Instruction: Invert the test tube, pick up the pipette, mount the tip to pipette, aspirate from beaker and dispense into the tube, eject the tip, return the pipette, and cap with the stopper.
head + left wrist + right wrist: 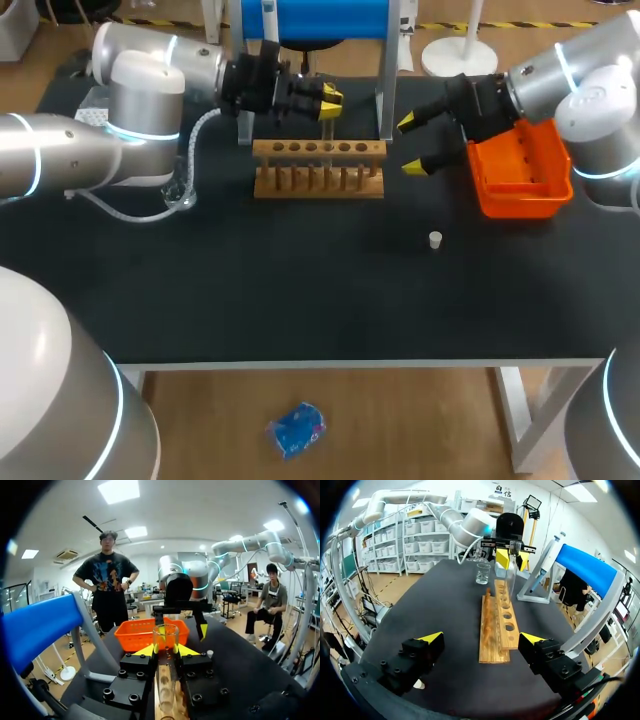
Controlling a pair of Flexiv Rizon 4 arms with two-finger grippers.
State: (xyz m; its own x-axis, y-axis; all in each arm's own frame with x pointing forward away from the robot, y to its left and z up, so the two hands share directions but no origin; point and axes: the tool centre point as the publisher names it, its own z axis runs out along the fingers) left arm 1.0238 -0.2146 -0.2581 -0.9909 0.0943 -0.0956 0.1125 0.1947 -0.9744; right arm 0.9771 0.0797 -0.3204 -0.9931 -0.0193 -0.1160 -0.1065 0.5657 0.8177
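My left gripper [331, 101] is shut on a clear glass test tube [166, 638], which stands upright with its open mouth up, over the wooden rack [318, 168]. From the right wrist view the test tube [510, 576] reaches down to a hole near the rack's [499, 630] middle, held by the left gripper [509, 558]. My right gripper [413, 145] hangs open and empty to the right of the rack; its own view shows this right gripper [482, 641] facing along the rack. A small white stopper [435, 239] lies on the mat. The beaker [483, 573] stands beyond the rack.
An orange basket [522, 172] sits at the right, behind my right gripper. A pipette stand with a blue top [310, 18] stands behind the rack, with the white pipette [549, 556] on it. The beaker [179, 196] is beside my left arm.
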